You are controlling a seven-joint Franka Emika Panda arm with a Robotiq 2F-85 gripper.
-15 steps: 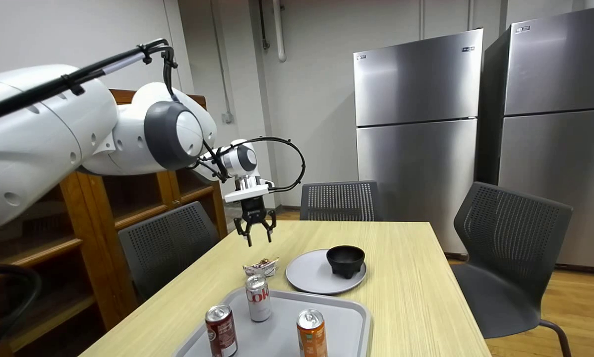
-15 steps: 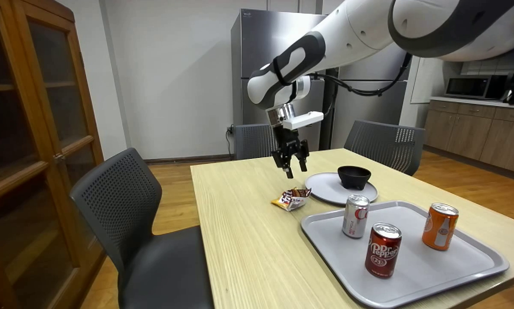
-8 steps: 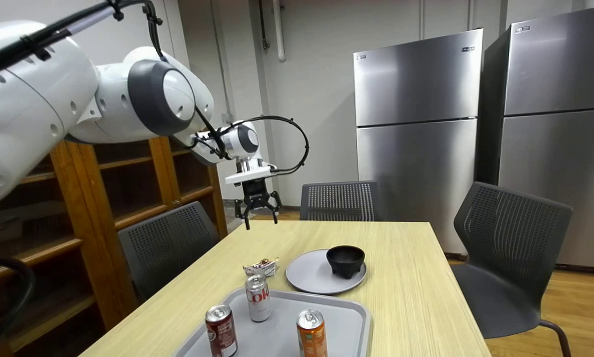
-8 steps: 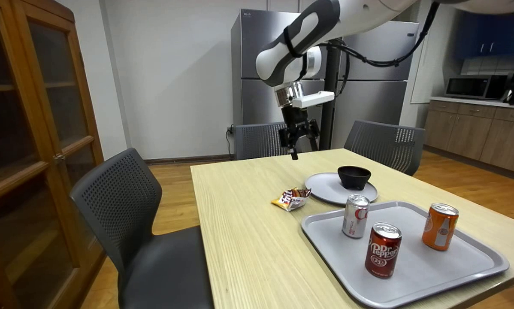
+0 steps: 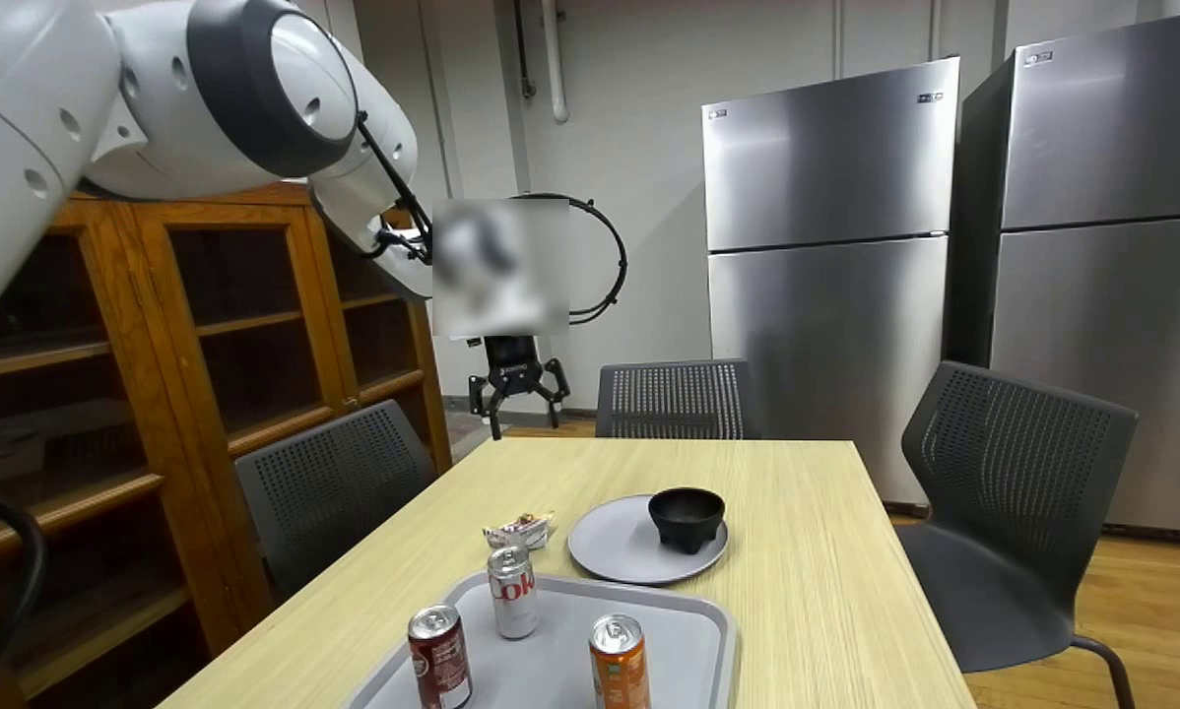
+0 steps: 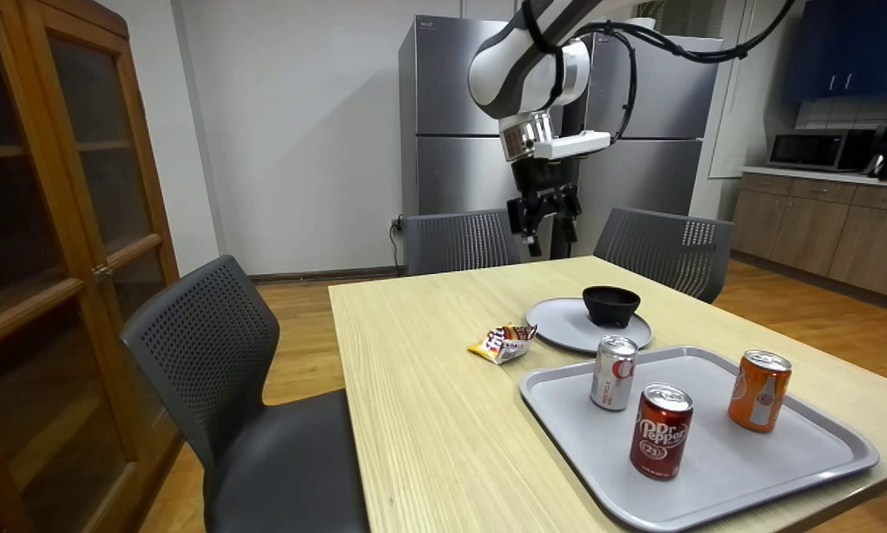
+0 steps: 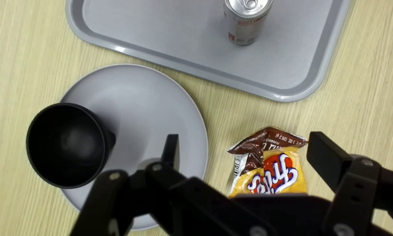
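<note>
Hanging above the tabletop [image 6: 429,414], the pincer [image 5: 525,427] shows its jaws spread wide, gripping nothing. The bag [image 6: 503,345], lettered Fritos, lies on the tabletop just beside the plate [image 7: 147,98], near a corner of the tray [image 6: 732,474]. A black bowl [image 7: 65,144] sits off-centre on the plate. Three cans [image 6: 611,374] stand upright on the tray.

Arm's wrist blurred in one exterior view, Fritos bag [image 7: 273,165] partly hidden, tray [image 7: 163,28] cropped
</note>
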